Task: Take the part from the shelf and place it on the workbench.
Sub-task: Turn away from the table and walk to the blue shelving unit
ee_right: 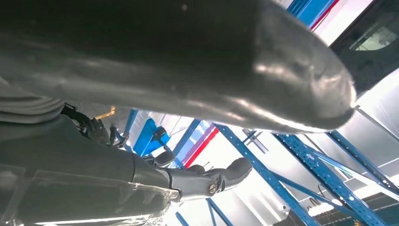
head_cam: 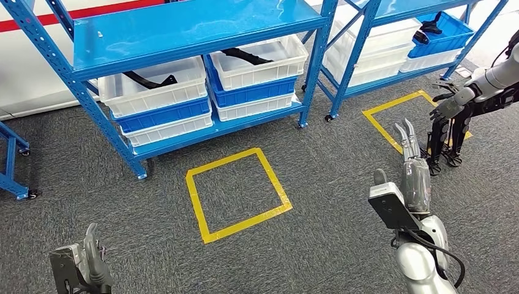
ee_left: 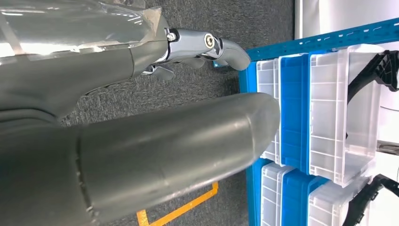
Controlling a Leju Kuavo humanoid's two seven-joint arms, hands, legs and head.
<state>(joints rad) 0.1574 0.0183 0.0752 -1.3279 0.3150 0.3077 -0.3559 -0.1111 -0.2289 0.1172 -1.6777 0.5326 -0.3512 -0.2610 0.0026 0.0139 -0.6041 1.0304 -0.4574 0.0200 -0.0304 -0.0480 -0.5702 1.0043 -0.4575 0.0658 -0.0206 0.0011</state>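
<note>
Black parts lie in two white bins on the blue shelf (head_cam: 183, 27): one part (head_cam: 150, 79) in the left bin (head_cam: 156, 92), another part (head_cam: 248, 56) in the right bin (head_cam: 263, 64). My right hand (head_cam: 411, 162) is raised in front of me, well short of the shelf, fingers straight and apart, holding nothing. My left hand (head_cam: 92, 263) hangs low at the bottom left, also holding nothing. In the left wrist view my left hand's fingers (ee_left: 207, 47) point toward the bins, where the black parts (ee_left: 376, 66) show. In the right wrist view the fingers (ee_right: 207, 181) hold nothing.
A yellow taped square (head_cam: 238, 195) marks the carpet between me and the shelf, and a second one (head_cam: 398, 116) lies to the right. A second blue shelf (head_cam: 398, 37) with bins stands at the back right. Another robot's arm and hand (head_cam: 465, 101) reach in at the right.
</note>
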